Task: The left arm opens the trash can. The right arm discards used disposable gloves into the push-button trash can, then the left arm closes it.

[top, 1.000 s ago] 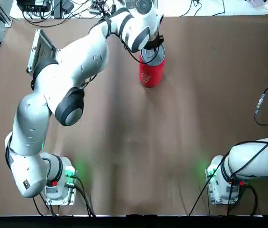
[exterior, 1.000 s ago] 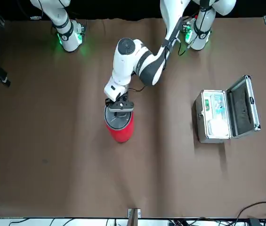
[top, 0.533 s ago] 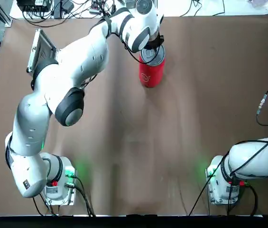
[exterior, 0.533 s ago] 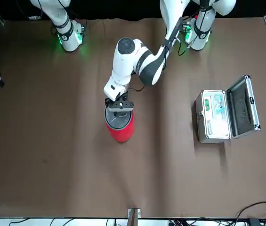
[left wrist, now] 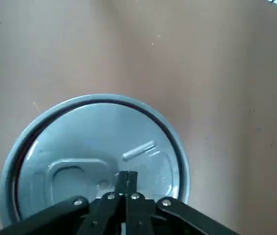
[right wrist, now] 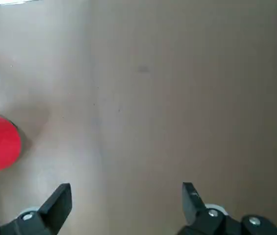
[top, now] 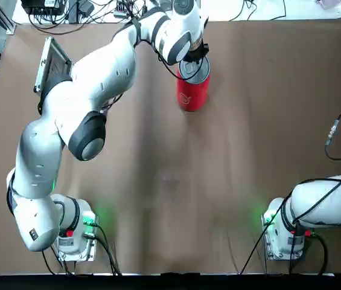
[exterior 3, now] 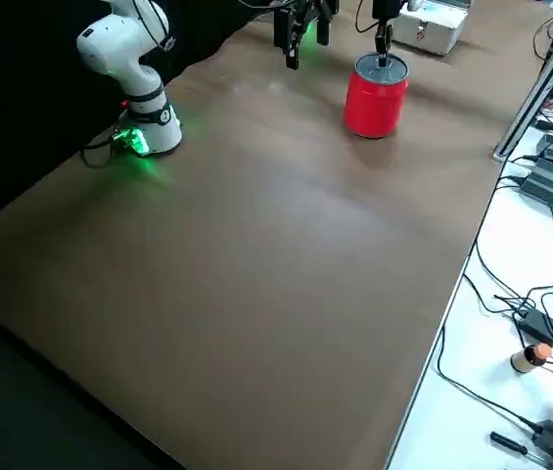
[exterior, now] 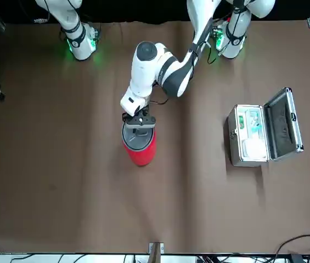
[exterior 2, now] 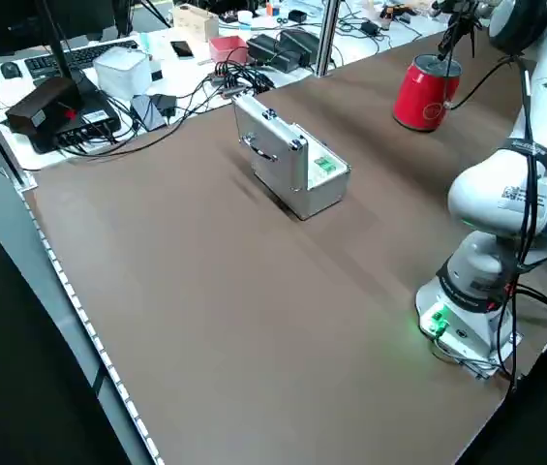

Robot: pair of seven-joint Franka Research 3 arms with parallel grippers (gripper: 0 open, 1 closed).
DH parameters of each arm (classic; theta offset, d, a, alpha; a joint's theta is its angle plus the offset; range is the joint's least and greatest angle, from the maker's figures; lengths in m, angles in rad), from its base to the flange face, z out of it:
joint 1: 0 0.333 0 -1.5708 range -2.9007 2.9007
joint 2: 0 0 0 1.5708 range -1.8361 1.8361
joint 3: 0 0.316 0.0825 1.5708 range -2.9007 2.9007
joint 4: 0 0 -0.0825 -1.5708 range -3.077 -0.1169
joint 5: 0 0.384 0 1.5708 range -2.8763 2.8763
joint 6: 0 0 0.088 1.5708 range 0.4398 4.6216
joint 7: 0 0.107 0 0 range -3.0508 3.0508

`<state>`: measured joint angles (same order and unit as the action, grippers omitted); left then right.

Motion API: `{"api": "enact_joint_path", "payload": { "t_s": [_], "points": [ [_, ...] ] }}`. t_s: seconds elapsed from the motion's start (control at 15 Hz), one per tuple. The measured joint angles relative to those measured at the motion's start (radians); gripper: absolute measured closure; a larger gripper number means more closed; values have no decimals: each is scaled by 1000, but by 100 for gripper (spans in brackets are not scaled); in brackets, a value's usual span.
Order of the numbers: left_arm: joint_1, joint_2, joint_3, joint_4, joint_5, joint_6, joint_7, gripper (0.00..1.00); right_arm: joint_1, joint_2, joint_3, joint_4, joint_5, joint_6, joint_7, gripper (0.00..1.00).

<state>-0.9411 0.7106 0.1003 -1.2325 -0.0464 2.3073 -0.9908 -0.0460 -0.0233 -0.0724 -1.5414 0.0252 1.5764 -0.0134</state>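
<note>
The bin stands upright on the table in the top view, lid under the left arm's wrist; its front bears a pale logo too small to read. In the front view the lid looks closed, with the left gripper over its robot-side part. The left side view shows a green label on the case, its wording illegible. In the right side view the left gripper points down at the lid; pressing straight down, lightly, then lifting clear should let it spring open without tipping the bin. The left wrist view shows that gripper's fingers together, apt for a button. In the right wrist view the right gripper is spread, empty, well apart from the bin.
</note>
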Motion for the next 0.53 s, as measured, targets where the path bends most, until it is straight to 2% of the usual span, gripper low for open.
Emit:
{"api": "enact_joint_path", "payload": {
  "t_s": [0.53],
  "points": [
    [13, -105, 7, 3, 0, -189, 0, 97, 0, -6, 0, 5, 0, 0, 0, 1]
  ]
}}
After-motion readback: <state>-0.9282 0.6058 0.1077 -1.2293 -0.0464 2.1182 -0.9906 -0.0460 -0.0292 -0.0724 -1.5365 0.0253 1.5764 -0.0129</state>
